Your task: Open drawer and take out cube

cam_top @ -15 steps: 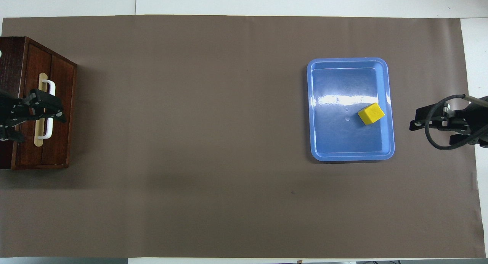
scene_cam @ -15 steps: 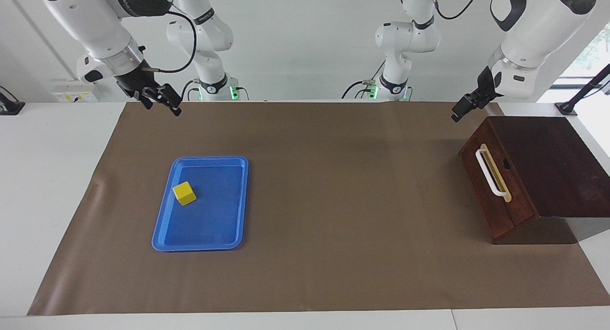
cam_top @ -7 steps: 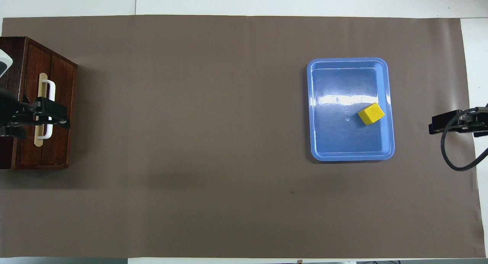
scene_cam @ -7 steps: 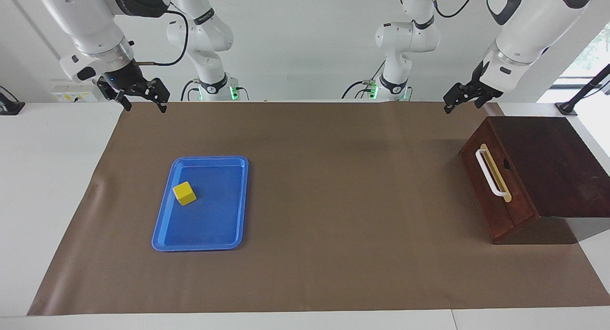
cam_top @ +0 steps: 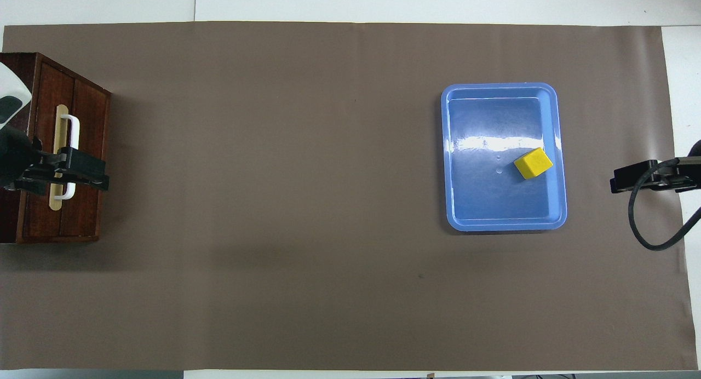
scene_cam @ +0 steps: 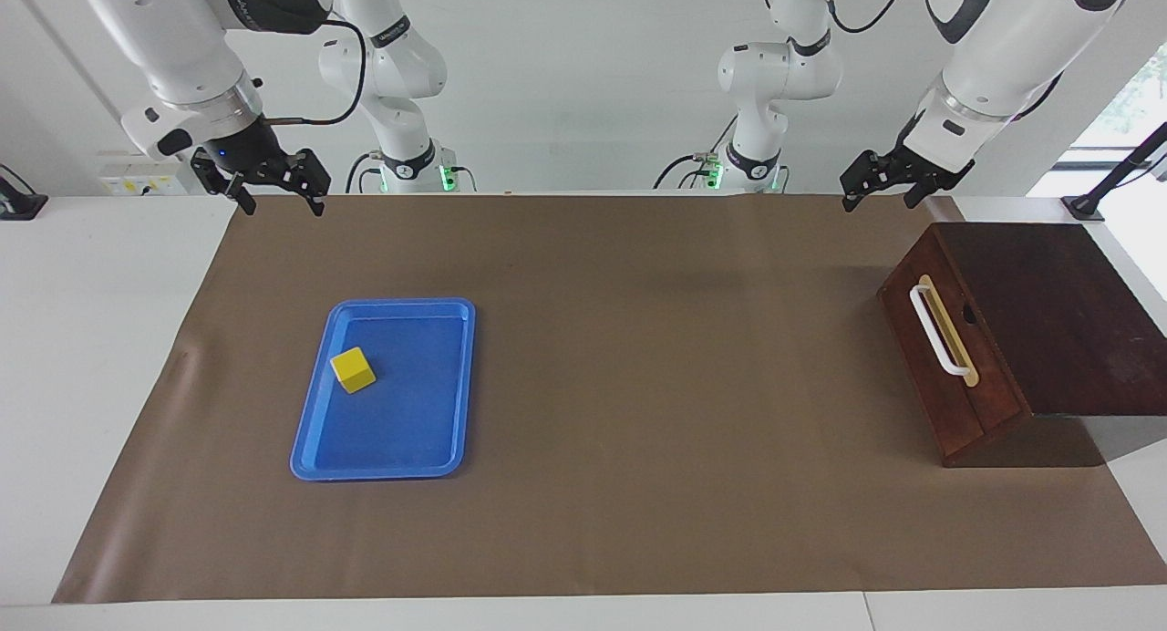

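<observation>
Drawer (scene_cam: 948, 357) shut at left arm's end. Cube (scene_cam: 353, 369) in tray (scene_cam: 428, 449). Left claw (scene_cam: 877, 191) and right claw (scene_cam: 278, 193) spread, aloft.

Glossy plastic tray (cam_top: 559, 149); dark polished wood drawer (scene_cam: 948, 376); seemingly matt mat (cam_top: 274, 204).

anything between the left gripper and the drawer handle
Nothing visible. The left gripper hangs in the air above the brown mat, up beside the drawer; only open air separates it from the white handle.
</observation>
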`<state>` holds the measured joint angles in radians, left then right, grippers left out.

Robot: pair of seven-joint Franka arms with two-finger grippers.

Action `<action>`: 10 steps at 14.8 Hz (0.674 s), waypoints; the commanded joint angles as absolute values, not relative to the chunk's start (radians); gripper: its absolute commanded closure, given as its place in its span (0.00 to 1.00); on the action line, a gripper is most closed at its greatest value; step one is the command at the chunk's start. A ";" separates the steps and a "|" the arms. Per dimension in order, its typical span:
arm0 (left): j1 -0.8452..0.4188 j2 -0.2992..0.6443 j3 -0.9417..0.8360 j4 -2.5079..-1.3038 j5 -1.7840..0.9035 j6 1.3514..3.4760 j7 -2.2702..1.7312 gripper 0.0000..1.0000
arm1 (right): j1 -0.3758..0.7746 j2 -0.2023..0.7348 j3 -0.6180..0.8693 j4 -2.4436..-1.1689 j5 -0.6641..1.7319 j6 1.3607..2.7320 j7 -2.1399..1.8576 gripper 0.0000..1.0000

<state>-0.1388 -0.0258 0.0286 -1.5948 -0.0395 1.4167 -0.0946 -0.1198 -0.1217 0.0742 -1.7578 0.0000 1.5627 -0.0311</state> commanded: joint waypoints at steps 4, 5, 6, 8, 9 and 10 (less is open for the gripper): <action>-0.118 -0.021 0.034 -1.578 -0.025 1.442 -0.064 0.00 | -0.123 -0.117 0.081 -1.753 -0.003 1.559 -0.054 0.00; -0.118 -0.021 0.034 -1.580 -0.023 1.439 -0.064 0.00 | -0.123 -0.117 0.081 -1.753 -0.003 1.559 -0.054 0.00; -0.118 -0.021 0.035 -1.580 -0.021 1.439 -0.063 0.00 | -0.124 -0.117 0.080 -1.752 -0.003 1.559 -0.054 0.00; -0.118 -0.025 0.035 -1.583 -0.021 1.439 -0.064 0.00 | -0.123 -0.117 0.081 -1.750 -0.003 1.559 -0.054 0.00; -0.118 -0.025 0.035 -1.583 -0.021 1.437 -0.063 0.00 | -0.123 -0.117 0.081 -1.750 -0.003 1.557 -0.052 0.00; -0.118 -0.023 0.035 -1.583 -0.021 1.437 -0.064 0.00 | -0.123 -0.117 0.081 -1.752 -0.003 1.555 -0.052 0.00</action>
